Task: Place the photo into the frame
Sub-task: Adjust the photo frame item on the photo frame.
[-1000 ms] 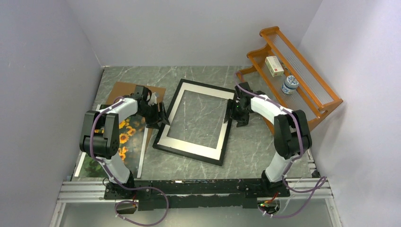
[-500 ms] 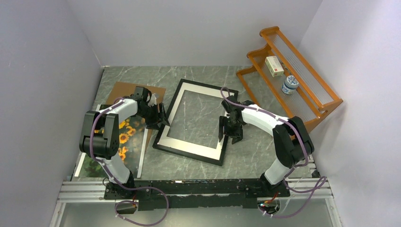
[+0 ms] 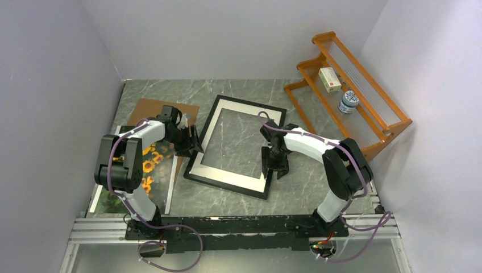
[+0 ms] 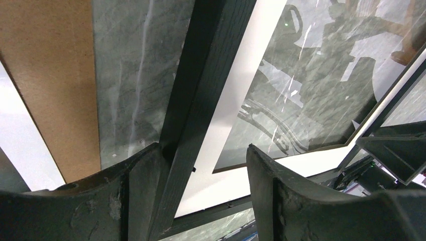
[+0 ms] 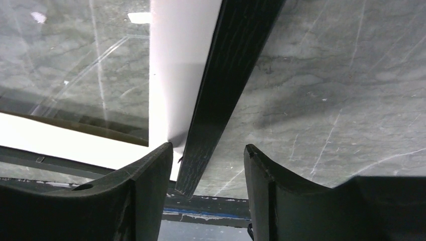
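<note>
The black frame [image 3: 250, 104] lies flat mid-table, its white mat around a clear pane that shows the marble. My left gripper [image 3: 193, 142] is open astride the frame's left rail [image 4: 201, 75]; in the left wrist view the left finger [image 4: 135, 170] touches the rail and the right finger stands over the mat. My right gripper [image 3: 274, 165] is open astride the right rail [image 5: 231, 65], near its lower end, with a gap on both sides. The sunflower photo [image 3: 150, 165] lies at the left, partly hidden under the left arm.
A brown board [image 3: 149, 108] lies behind the photo, beside the frame's left rail [image 4: 55, 90]. An orange wooden rack [image 3: 364, 96] at the back right holds a white box [image 3: 329, 79] and a blue-and-white jar [image 3: 348, 102]. Grey walls close in on three sides.
My right gripper slid down the frame's right rail from near the far corner towards the near end, and its jaws narrowed. The left gripper and the frame stayed put.
</note>
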